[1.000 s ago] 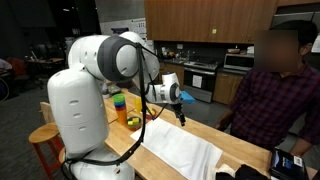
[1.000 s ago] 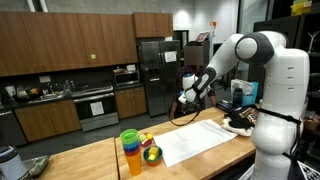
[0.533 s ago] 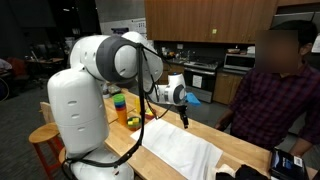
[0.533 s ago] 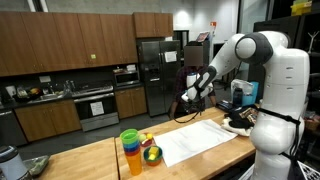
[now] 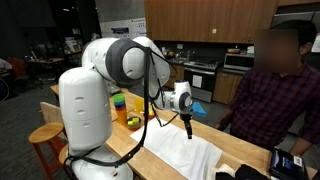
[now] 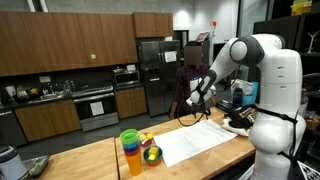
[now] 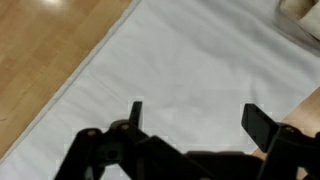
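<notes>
Arm (image 5: 125, 62) swung lower over white cloth (image 7: 190, 70); fingers (image 7: 262, 125) wide apart, empty, cloth beneath.

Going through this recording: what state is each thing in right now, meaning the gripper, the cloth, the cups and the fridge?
gripper: open, holding nothing, above the cloth.
white cloth: spread flat on the wooden counter.
cups: stacked, upright.
refrigerator: doors shut.

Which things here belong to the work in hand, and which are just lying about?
In hand: open gripper, hanging over the white cloth spread on the wooden table.
Lying about: stacked coloured cups; small bowl beside them.
</notes>
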Available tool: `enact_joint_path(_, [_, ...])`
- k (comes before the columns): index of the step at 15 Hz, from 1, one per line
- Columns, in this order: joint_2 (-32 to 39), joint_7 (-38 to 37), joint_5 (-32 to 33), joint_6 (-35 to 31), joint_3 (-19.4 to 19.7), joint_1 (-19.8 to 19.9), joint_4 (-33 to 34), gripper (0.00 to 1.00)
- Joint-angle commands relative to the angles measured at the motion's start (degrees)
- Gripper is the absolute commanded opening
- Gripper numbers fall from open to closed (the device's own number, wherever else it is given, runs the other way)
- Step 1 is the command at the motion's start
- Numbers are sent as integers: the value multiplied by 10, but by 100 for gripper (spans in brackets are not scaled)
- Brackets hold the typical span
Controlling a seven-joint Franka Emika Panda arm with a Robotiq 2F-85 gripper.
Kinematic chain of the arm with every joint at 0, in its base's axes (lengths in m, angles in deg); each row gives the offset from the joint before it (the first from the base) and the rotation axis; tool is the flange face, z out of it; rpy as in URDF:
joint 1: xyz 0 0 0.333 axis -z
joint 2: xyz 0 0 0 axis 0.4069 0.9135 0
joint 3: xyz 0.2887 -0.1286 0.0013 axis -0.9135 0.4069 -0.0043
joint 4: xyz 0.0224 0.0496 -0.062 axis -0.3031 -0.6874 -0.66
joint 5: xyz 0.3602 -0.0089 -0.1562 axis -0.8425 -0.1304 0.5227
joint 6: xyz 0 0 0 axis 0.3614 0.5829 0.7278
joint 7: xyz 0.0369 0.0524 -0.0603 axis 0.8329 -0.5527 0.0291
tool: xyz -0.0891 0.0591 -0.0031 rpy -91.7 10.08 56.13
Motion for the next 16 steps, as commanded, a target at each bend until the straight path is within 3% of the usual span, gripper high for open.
enact_joint_path(1, [37, 5, 27, -2, 22, 31, 11, 100])
enact_joint_path(6, [66, -70, 33, 1, 65, 71, 41, 100])
enact_joint_path(9, [65, -126, 33, -36, 78, 83, 34, 100])
enact_joint_path(12, [58, -29, 21, -124, 57, 101, 14, 100])
enact_joint_path(16, [61, 151, -57, -157, 11, 128, 2, 100])
